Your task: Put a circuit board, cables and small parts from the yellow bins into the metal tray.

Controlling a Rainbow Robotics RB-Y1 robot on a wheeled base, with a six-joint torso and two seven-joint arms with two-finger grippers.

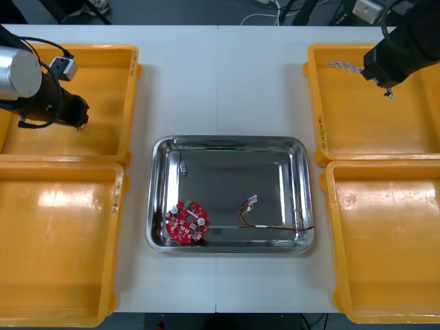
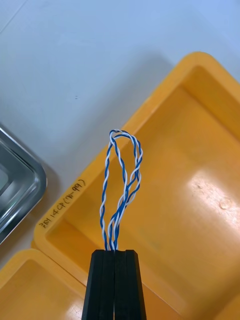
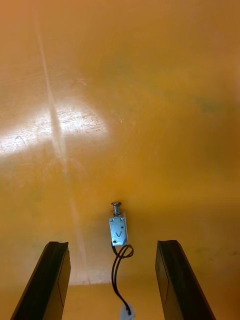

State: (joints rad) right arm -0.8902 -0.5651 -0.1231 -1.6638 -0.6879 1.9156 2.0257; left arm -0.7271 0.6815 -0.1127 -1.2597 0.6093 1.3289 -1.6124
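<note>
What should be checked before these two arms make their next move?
1. Right jaws shut on blue-white cable: ok.
2. Cable lifted clear of far right bin: cannot tell.
3. Left jaws open, one on each side of small part: ok.
4. Left jaws low enough to grip the part: cannot tell.
5. Tray has bare room for the cable: ok.
6. Board lies in tray: ok.

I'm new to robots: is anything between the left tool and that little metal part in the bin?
Nothing visible. The left tool hangs open over the small metal part, which lies alone on the yellow bin's floor.
</note>
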